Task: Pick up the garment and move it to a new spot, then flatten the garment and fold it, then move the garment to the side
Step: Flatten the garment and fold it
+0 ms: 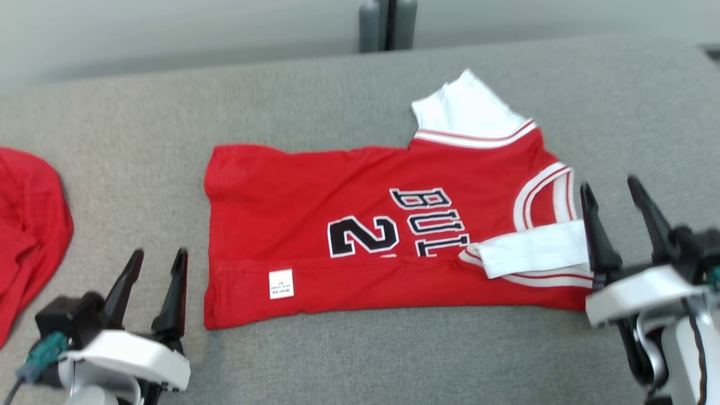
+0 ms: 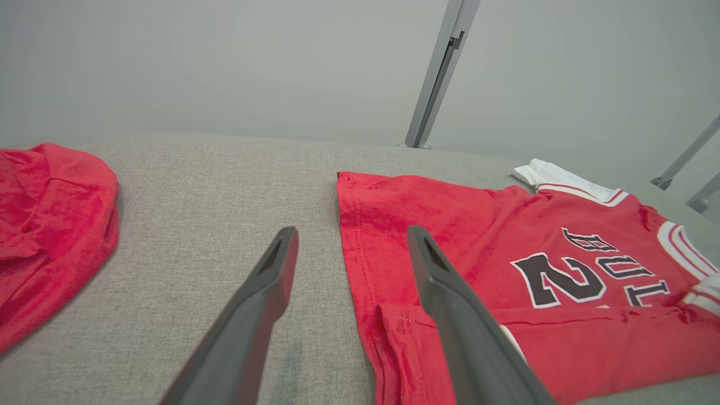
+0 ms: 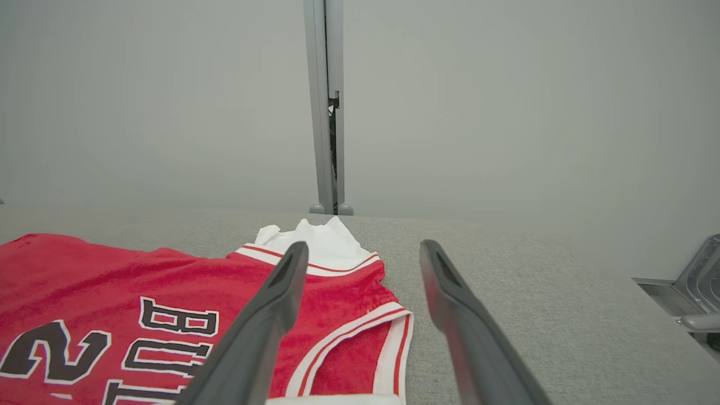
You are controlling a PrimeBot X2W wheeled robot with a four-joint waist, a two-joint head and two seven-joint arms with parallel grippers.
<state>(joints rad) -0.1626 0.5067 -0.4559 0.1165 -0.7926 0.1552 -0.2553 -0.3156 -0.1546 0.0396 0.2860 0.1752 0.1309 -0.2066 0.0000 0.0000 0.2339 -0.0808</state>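
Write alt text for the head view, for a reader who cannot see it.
A red basketball jersey with white trim lies on a grey fabric surface, near edge folded over. The left gripper and right gripper, both open, flank it; a red cloth lies far left.

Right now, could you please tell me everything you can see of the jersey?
The jersey is red cloth with white-and-red striped trim, white sleeves and black "BUL" and "2". It lies flat on the grey fabric surface, hem left, collar right, its near edge folded over, showing a white label. One sleeve lies across the fold. The left gripper by the hem and right gripper by the collar are open, seemingly not touching it.
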